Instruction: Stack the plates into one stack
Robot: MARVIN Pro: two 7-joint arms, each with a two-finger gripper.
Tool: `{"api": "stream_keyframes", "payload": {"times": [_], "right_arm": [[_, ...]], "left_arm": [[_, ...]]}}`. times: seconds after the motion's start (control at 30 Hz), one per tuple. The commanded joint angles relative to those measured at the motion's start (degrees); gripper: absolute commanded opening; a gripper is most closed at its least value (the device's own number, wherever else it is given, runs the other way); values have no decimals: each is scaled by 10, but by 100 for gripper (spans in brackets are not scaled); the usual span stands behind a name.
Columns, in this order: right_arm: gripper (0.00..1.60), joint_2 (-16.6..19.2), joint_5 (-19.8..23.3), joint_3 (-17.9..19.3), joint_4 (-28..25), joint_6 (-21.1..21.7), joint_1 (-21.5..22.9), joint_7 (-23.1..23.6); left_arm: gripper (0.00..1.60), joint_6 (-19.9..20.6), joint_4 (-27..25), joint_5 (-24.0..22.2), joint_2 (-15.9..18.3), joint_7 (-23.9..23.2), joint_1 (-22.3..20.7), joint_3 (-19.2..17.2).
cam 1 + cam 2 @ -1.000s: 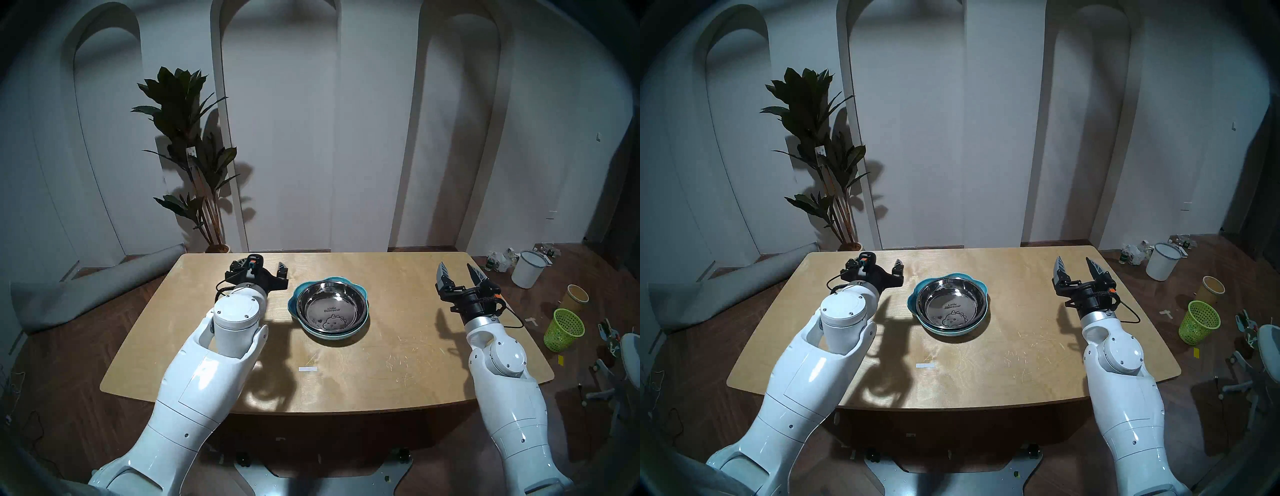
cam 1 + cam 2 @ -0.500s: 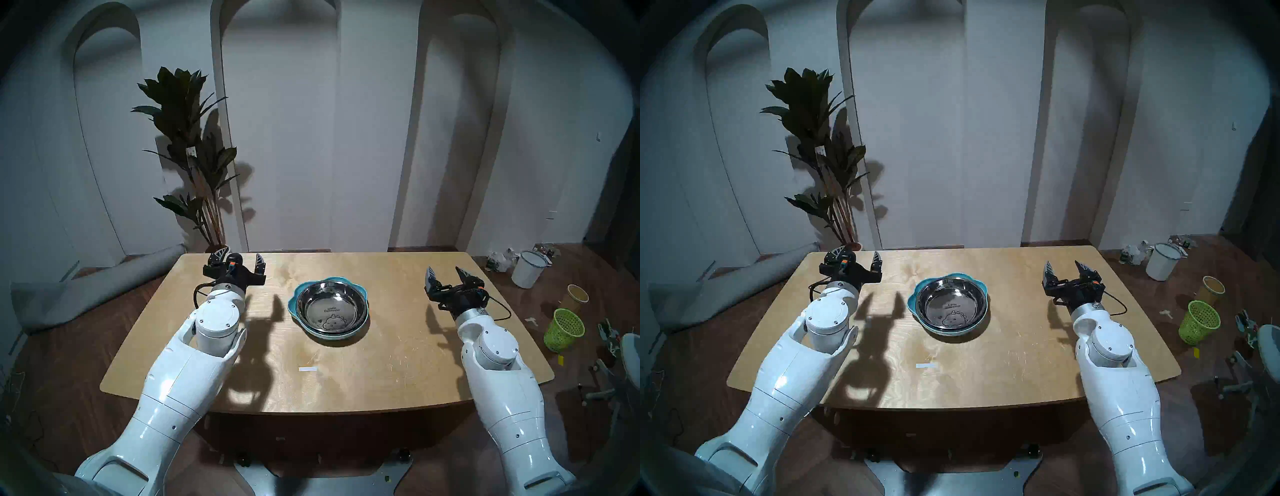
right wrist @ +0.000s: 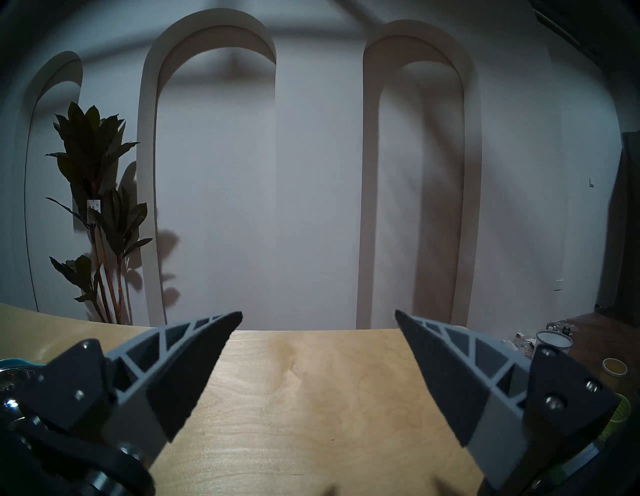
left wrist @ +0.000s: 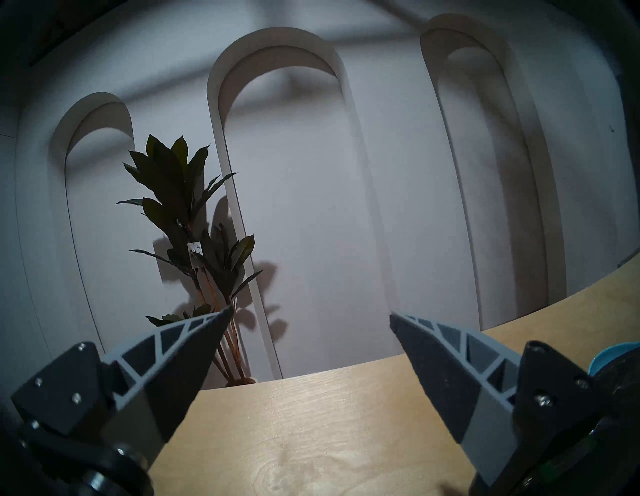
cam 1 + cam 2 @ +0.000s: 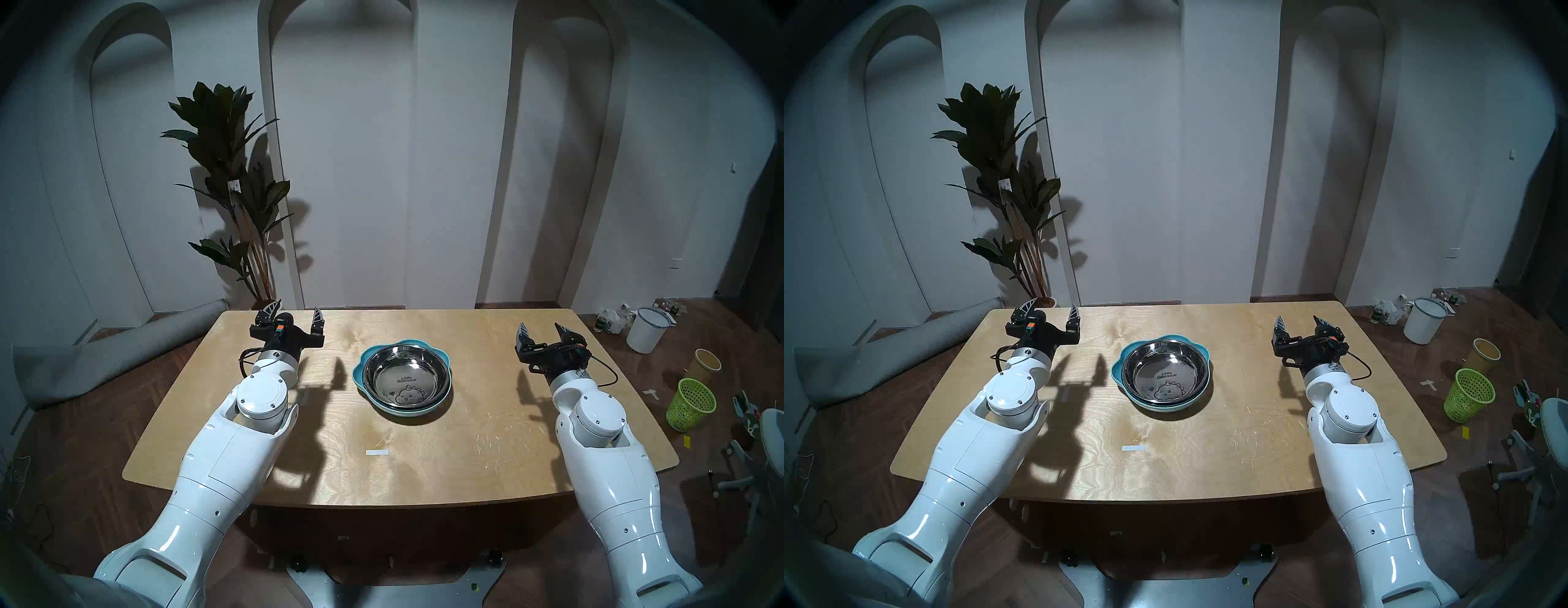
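Note:
The shiny steel plate [image 5: 403, 380] with the dinosaur print lies on top of one stack in the middle of the table, also in the right head view [image 5: 1166, 373]. The light-blue flower-shaped plate [image 5: 359, 367] shows as a rim beneath it. A pale rim [image 5: 405, 412] shows at the stack's front; no striped pattern is visible. My left gripper [image 5: 295, 309] is open and empty, left of the stack near the far edge. My right gripper [image 5: 540, 327] is open and empty, right of the stack. The blue rim shows in the left wrist view [image 4: 616, 353] and the right wrist view [image 3: 17, 361].
The wooden table [image 5: 424, 475] carries a small white tape strip [image 5: 377, 452] near the front. A plant [image 5: 237, 191] and a rolled grey mat [image 5: 106, 352] stand beyond the left side. A white bucket [image 5: 647, 330], a cup [image 5: 706, 363] and a green basket [image 5: 690, 401] are on the floor at right.
My left gripper has moved left, away from the stack, and turned level. My right gripper has shifted slightly left and lower. The stack has not moved.

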Motion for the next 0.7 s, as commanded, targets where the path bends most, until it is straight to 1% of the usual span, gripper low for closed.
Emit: {"api": "stream_keyframes", "payload": {"times": [0.0,0.07,0.13,0.23,0.27,0.3,0.33,0.37,0.5,0.67], "right_arm": [[160,-1,-1,3,-17,-5,10,-5],[160,-1,-2,3,-17,-5,10,-6],[160,-2,-2,3,-18,-5,10,-6],[160,-2,-3,3,-18,-5,10,-7],[160,-2,-3,3,-18,-5,10,-7],[160,-2,-3,3,-18,-5,10,-7],[160,-2,-3,3,-18,-5,10,-7],[160,-2,-4,3,-18,-5,10,-7],[160,-3,-4,4,-18,-5,10,-7],[160,-3,-4,4,-18,-4,10,-7]], "left_arm": [[160,-37,-3,5,-2,-2,-24,-2],[160,-41,-1,5,-3,-3,-25,-3],[160,-19,-8,8,4,-8,-25,-2],[160,4,-14,-11,2,-21,-27,-10],[160,38,-21,-29,2,-33,-29,-15],[160,35,-19,-32,1,-36,-31,-17],[160,46,-20,-28,1,-31,-33,-18],[160,60,-21,-34,0,-34,-35,-20],[160,80,-25,-39,1,-37,-37,-22],[160,93,-28,-43,1,-40,-37,-23]]}}
